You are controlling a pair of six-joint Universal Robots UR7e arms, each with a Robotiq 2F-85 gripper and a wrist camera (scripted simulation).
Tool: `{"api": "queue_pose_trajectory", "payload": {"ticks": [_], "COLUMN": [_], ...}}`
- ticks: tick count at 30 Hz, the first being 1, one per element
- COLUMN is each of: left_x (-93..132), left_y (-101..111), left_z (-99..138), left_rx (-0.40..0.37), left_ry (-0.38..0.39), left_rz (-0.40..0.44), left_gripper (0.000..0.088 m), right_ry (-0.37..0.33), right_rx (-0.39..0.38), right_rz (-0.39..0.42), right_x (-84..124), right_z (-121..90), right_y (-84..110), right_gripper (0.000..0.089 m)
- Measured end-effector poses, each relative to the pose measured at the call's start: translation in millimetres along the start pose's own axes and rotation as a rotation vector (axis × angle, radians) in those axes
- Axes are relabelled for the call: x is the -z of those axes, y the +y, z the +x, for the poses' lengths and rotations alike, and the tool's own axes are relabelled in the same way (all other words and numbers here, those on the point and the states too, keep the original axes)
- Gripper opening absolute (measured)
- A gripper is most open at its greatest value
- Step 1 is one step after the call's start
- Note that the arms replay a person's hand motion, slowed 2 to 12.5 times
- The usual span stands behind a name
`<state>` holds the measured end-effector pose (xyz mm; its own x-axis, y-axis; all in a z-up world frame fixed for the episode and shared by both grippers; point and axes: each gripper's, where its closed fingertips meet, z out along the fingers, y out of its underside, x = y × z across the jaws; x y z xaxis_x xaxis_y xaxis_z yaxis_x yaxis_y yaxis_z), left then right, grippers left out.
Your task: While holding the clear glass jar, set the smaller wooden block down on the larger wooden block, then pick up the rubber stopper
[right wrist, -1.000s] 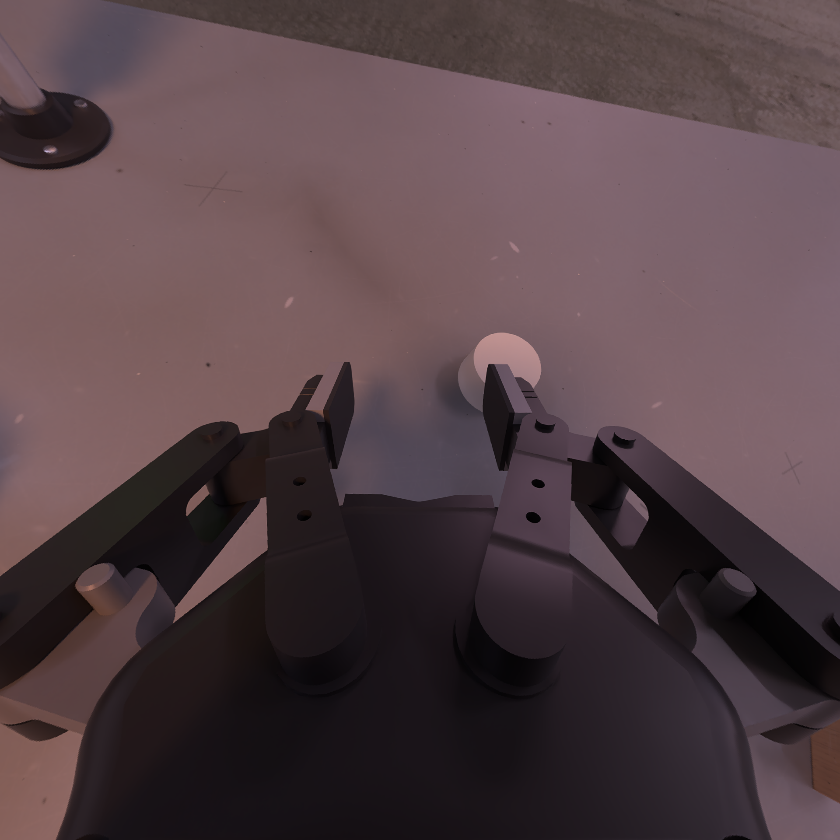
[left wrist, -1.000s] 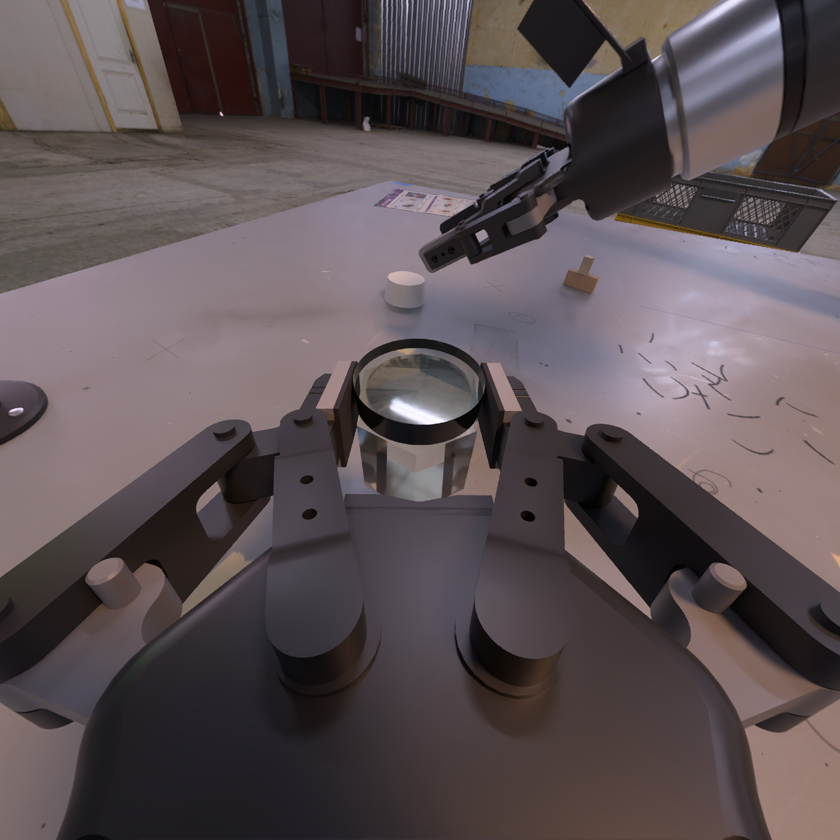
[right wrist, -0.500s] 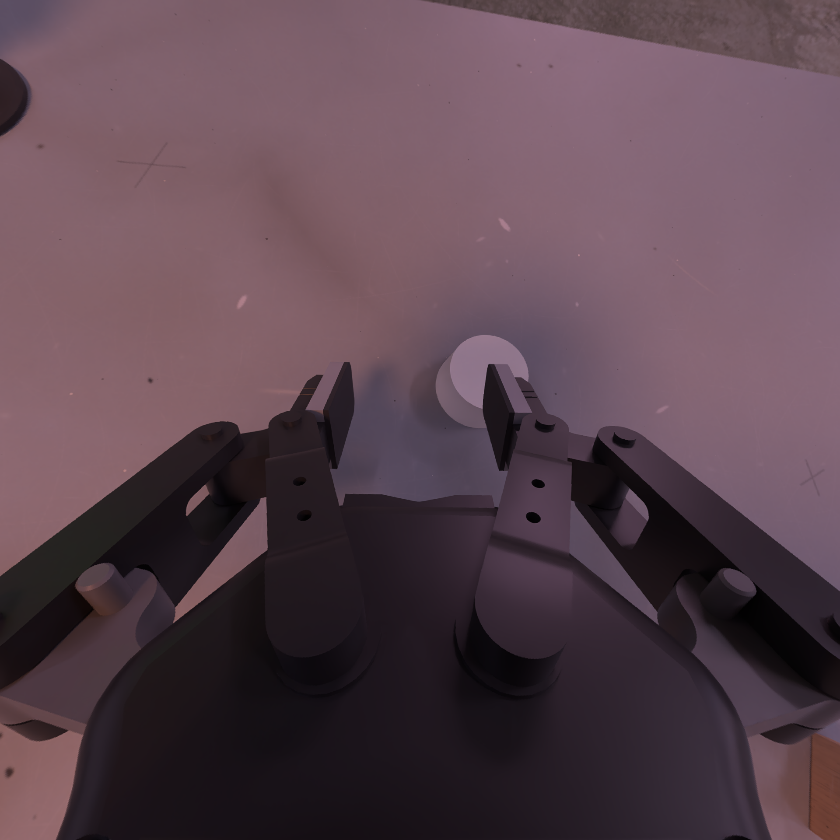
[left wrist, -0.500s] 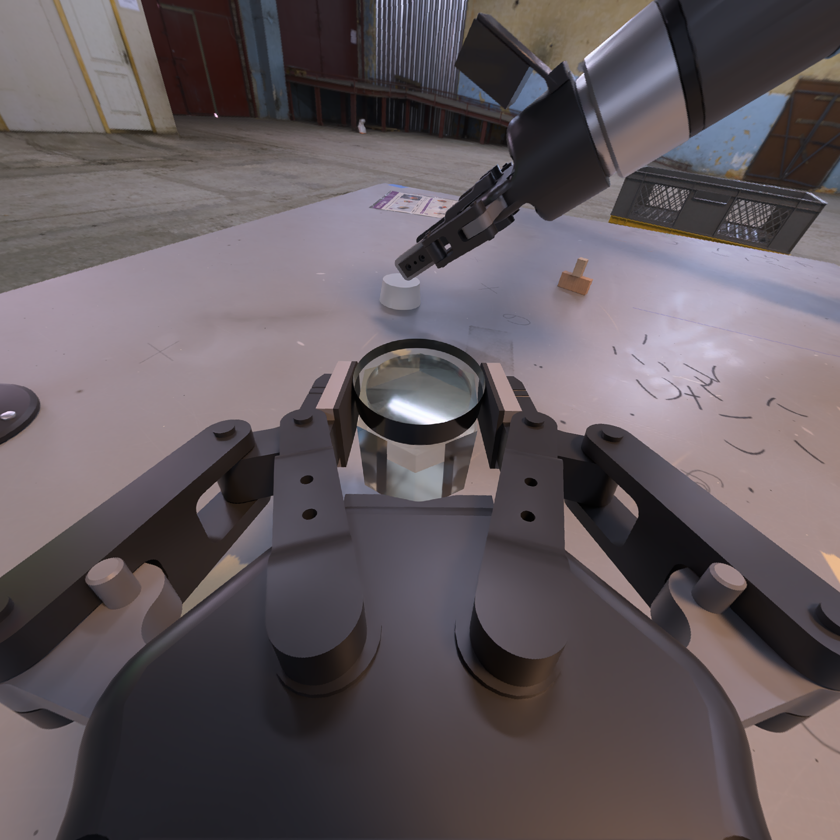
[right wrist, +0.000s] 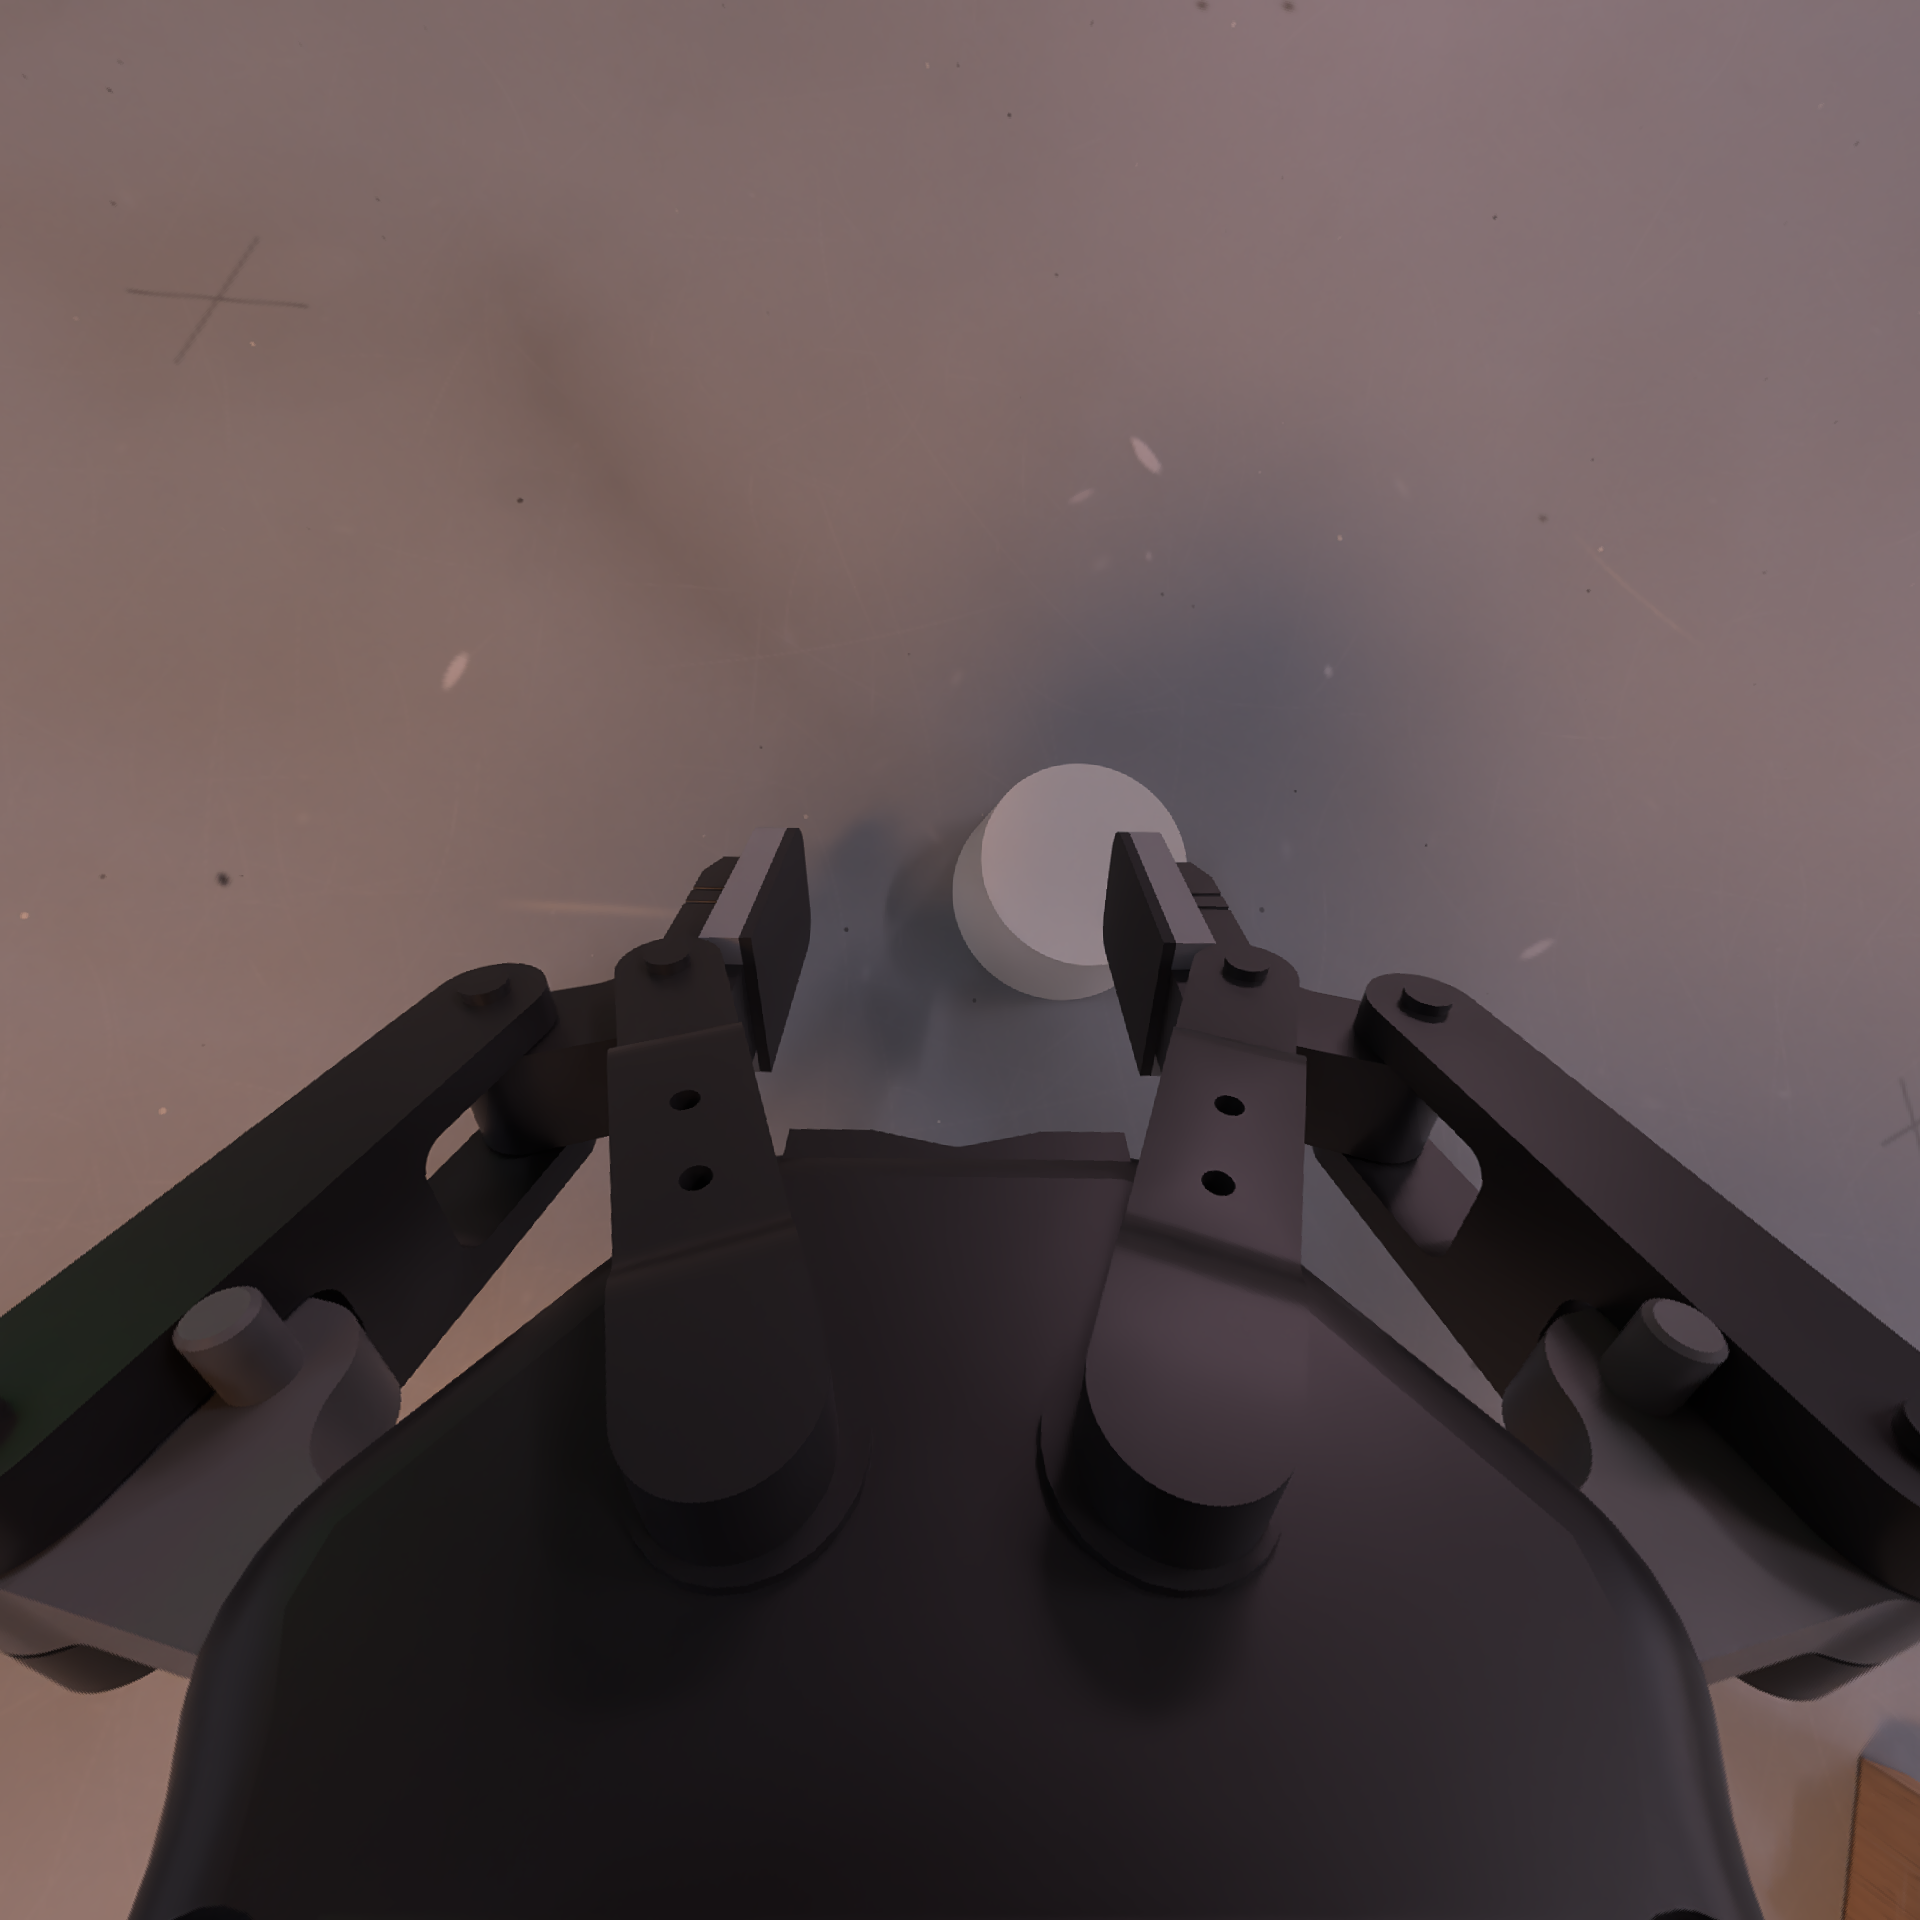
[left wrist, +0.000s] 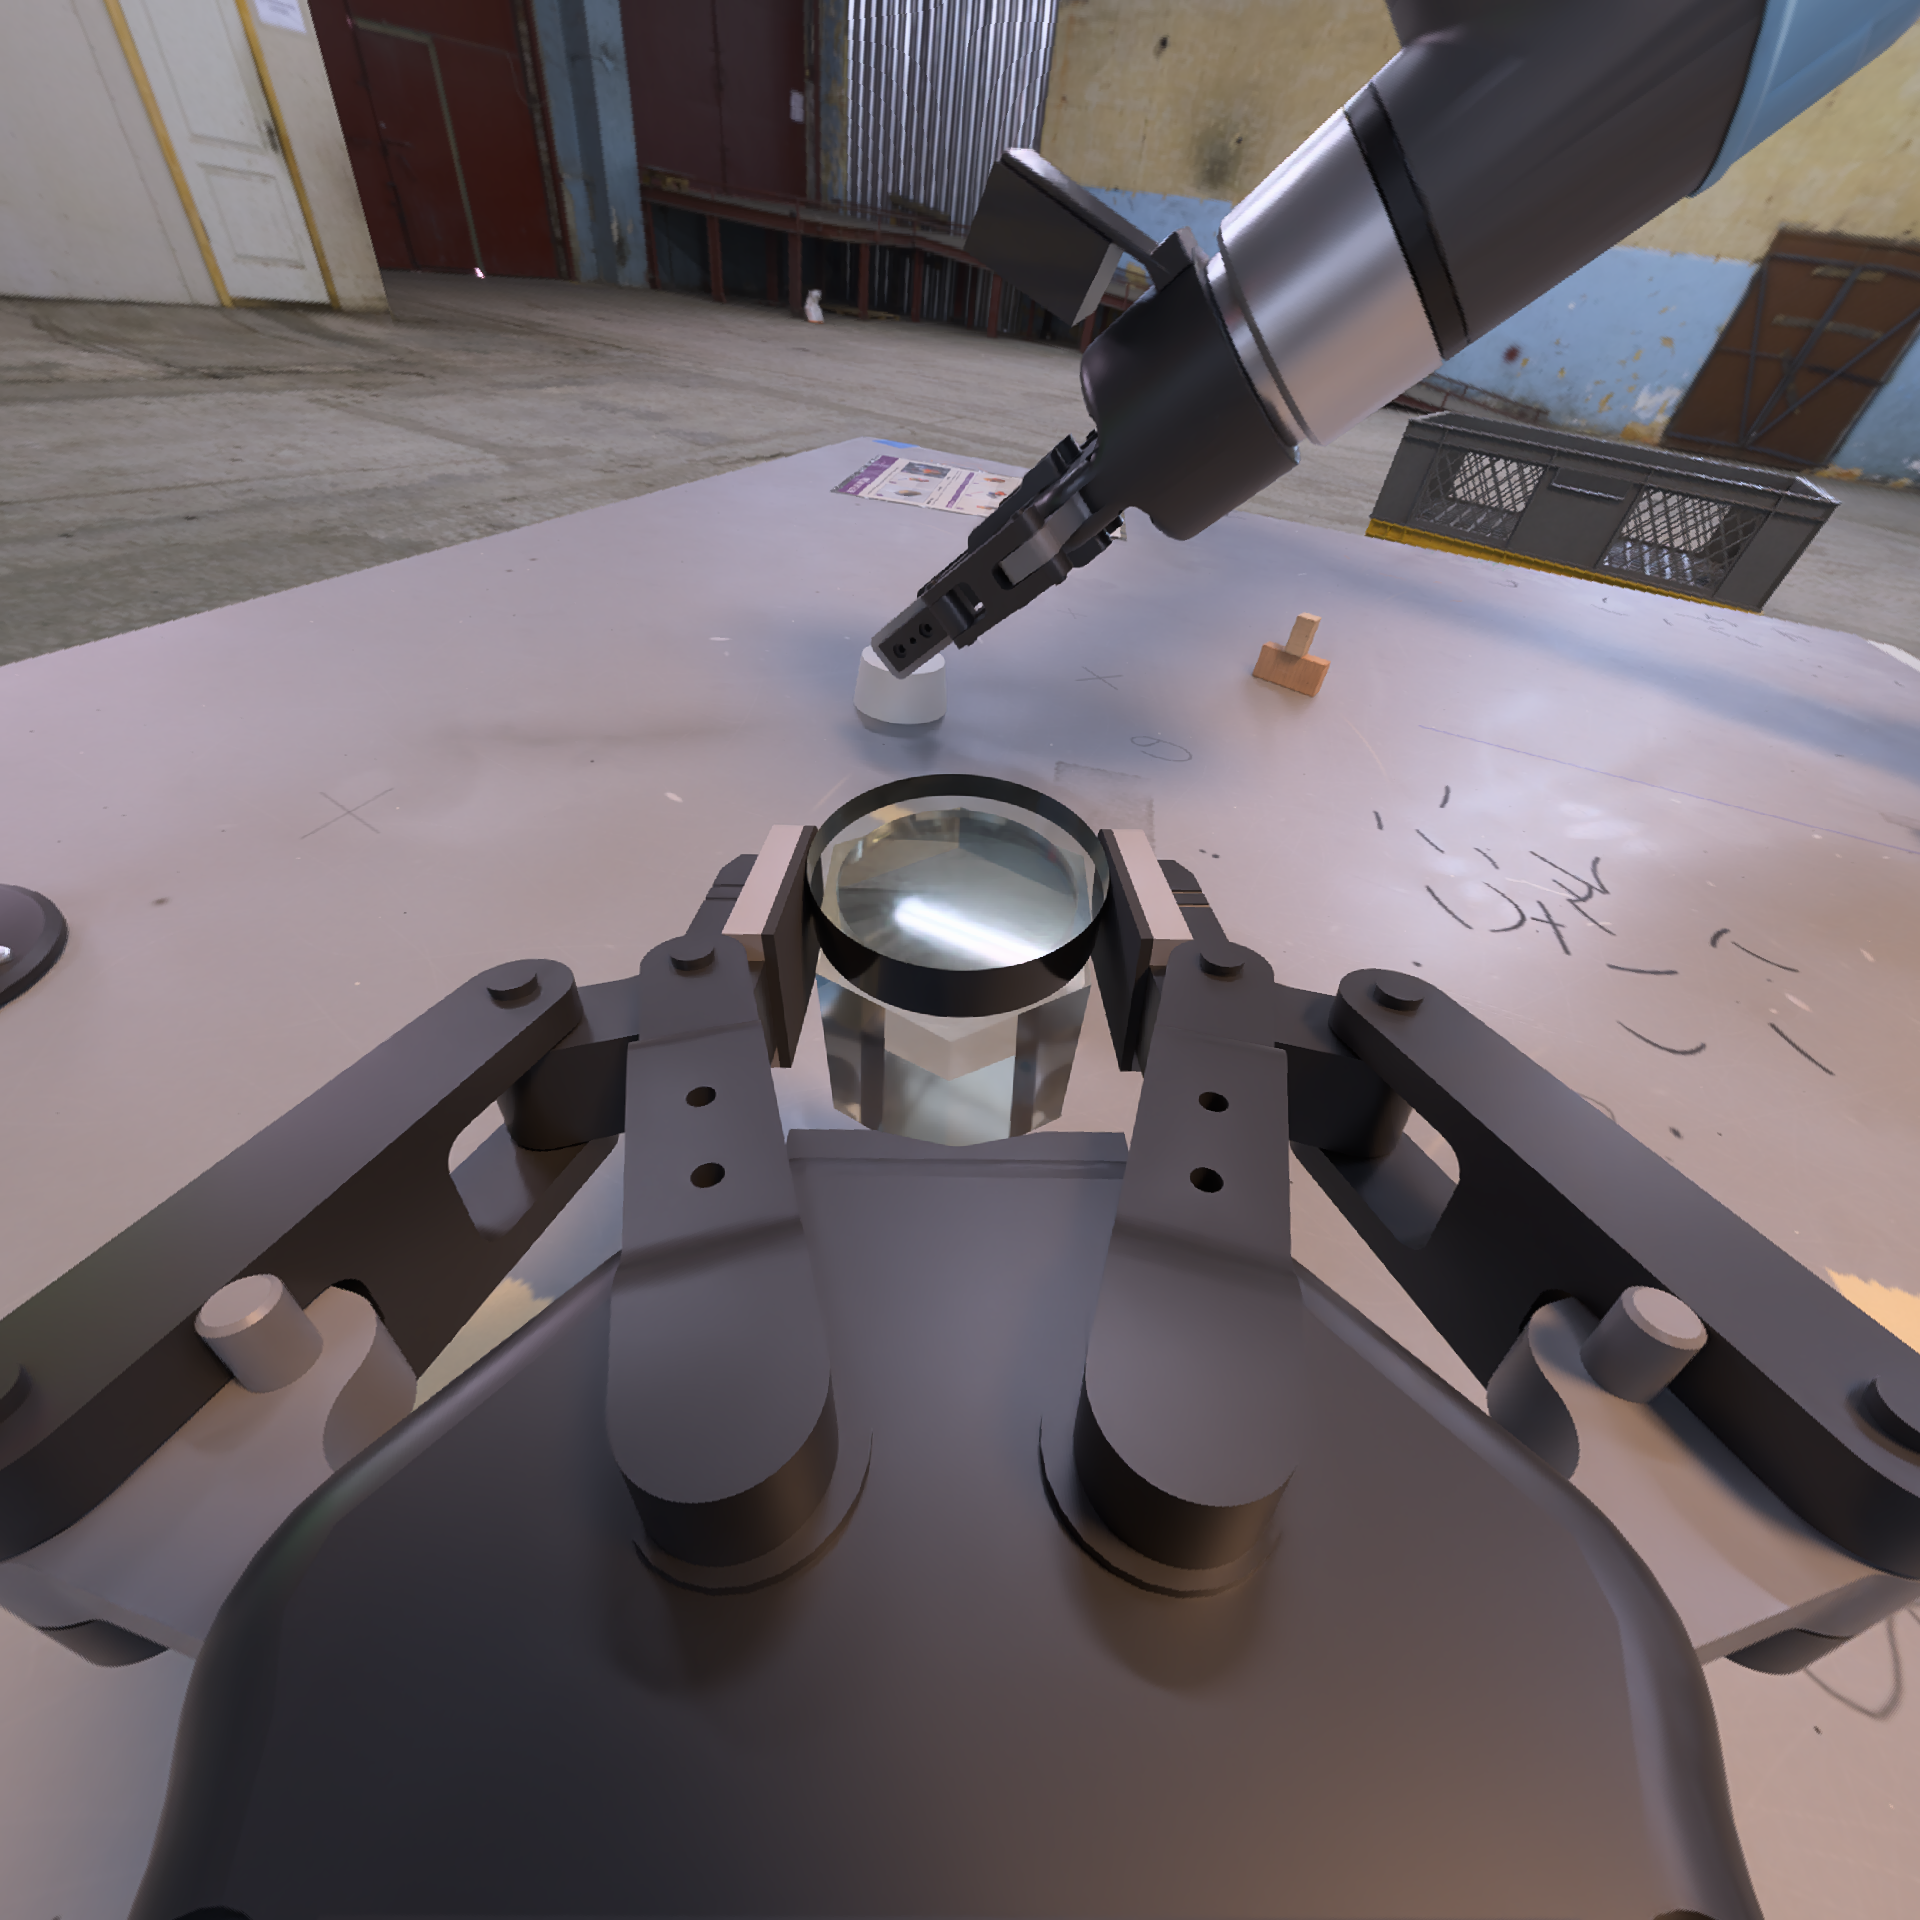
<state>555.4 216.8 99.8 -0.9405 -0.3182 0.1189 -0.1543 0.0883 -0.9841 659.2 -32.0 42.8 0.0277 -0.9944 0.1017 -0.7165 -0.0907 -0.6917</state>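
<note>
My left gripper [left wrist: 954, 925] is shut on the clear glass jar [left wrist: 951, 997], which has a dark rim and is held over the grey table. The white rubber stopper [left wrist: 900, 694] stands on the table beyond it. My right gripper [left wrist: 914, 649] hangs open just above the stopper. In the right wrist view the right gripper [right wrist: 954, 914] is open, with the stopper [right wrist: 1044, 904] below the fingers, partly behind the right pad [right wrist: 1138, 935]. The smaller wooden block [left wrist: 1303, 634] stands upright on the larger wooden block [left wrist: 1288, 667] at the far right.
A printed sheet [left wrist: 925, 483] lies at the table's far edge. A dark crate [left wrist: 1590, 504] stands on the floor beyond the table. Black scribbles [left wrist: 1538, 914] mark the table at the right. A round arm base [left wrist: 21, 940] sits at the left edge.
My right gripper has moved left and down toward the stopper, which is still below its open fingers. The left gripper still holds the jar.
</note>
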Motion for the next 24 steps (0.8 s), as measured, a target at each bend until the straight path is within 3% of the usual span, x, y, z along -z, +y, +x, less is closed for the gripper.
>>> {"api": "queue_pose_trajectory", "payload": {"ticks": [13,24], "left_x": [2,3], "left_y": [-4,-6], "left_z": [2,3], "left_rx": [0.022,0.035], "left_ry": [0.016,0.026], "left_rz": [0.017,0.027], "left_gripper": [0.0463,0.0463], "right_ry": [-0.029,-0.028], "right_rx": [-0.01,-0.001], "right_rz": [-0.074,-0.066], "right_x": [-14,-18], "right_z": [3,3], "right_y": [9.8,8.9], "right_gripper": [0.0514,0.0531]}}
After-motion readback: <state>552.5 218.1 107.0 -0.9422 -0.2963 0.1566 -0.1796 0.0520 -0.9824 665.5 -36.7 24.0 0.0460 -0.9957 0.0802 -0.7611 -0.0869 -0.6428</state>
